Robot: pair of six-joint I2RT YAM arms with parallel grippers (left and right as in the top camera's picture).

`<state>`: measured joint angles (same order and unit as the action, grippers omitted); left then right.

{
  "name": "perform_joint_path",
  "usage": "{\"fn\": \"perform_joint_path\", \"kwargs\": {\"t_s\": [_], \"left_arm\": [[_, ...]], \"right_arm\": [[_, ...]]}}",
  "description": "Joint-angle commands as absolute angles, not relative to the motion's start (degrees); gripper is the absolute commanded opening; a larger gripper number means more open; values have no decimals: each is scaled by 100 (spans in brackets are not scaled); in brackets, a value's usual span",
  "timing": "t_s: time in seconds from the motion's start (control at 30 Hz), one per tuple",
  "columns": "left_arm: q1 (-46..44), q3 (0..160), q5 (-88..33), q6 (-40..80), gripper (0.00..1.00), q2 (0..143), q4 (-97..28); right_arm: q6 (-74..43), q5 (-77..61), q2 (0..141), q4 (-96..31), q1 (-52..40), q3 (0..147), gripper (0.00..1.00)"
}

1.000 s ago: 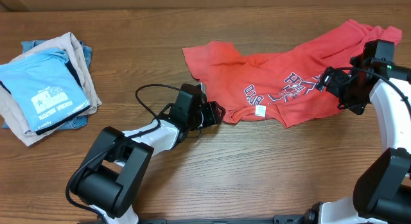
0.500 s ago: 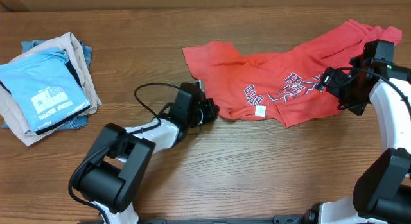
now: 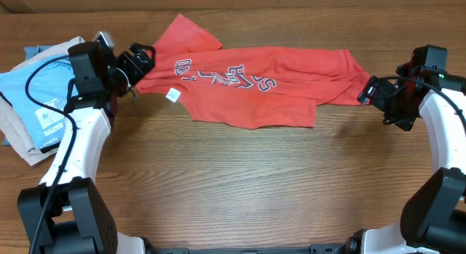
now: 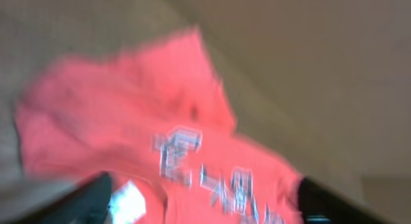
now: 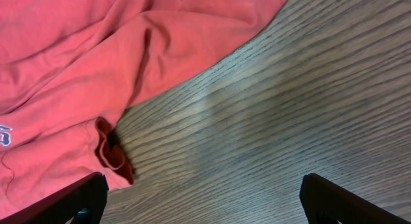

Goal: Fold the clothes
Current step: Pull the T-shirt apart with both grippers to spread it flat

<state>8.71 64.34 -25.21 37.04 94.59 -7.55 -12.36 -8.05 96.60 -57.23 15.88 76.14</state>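
The coral-red T-shirt (image 3: 247, 86) lies stretched across the far part of the table, its lettering upside down and its white tag (image 3: 172, 95) near the left end. My left gripper (image 3: 142, 59) is at the shirt's left edge. In the blurred left wrist view its jaws (image 4: 205, 208) are wide apart, with the shirt (image 4: 128, 121) and tag (image 4: 128, 201) between them. My right gripper (image 3: 370, 90) is open and empty at the shirt's right end. The right wrist view shows bare wood between its jaws (image 5: 205, 198), with the shirt (image 5: 64, 57) at the upper left.
A stack of folded garments with a light blue printed T-shirt (image 3: 44, 101) on top sits at the far left, just beside my left arm. The wooden table (image 3: 240, 188) runs wide in front of the shirt.
My left gripper has swung from the table's middle to the far left. The shirt has gone with it and now lies spread out. The right arm has not moved.
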Motion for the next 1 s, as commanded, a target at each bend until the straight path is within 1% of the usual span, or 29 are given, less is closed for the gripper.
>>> {"fn": "perform_joint_path", "kwargs": {"t_s": [0.0,0.1,0.23,0.27,0.33,0.47,0.5,0.57,0.63,0.73,0.83,0.97], "left_arm": [[552,6460,-3065,3070,100,9439,-1579],[60,6453,-2936,2910,100,9450,-2209],[-915,6440,-2895,2827,100,9515,-2161],[-1310,6440,-2735,2829,98,9553,-2062],[-1815,6440,-2283,2877,91,9623,-1968],[-2720,6440,-1341,3603,67,9966,-1892],[-2915,6440,-1288,3841,64,10114,-1850],[-3232,6440,-1413,4191,64,10420,-1664],[-3481,6440,-1511,4497,68,10720,-1411],[-3752,6440,-1546,4954,66,11120,-860],[-3872,6440,-1712,5264,67,11395,-333],[-3889,6440,-1695,5931,66,11552,-134]], "right_arm": [[-1225,-773,9461,-5717,1605,7719,100],[-1225,-775,9461,-5721,1605,7719,100],[-1225,-775,9461,-5721,1605,7719,100],[-1225,-775,9461,-5723,1605,7719,100],[-1227,-775,9461,-5723,1605,7719,100],[-1225,-775,9461,-5728,1605,7719,100],[-1225,-775,9461,-5734,1603,7719,100],[-1227,-775,9461,-5739,1605,7719,100],[-1225,-775,9461,-5739,1605,7719,100],[-1227,-775,9461,-5739,1605,7719,100],[-1227,-775,9461,-5741,1603,7719,100],[-1227,-775,9461,-5763,1605,7719,100]]}}
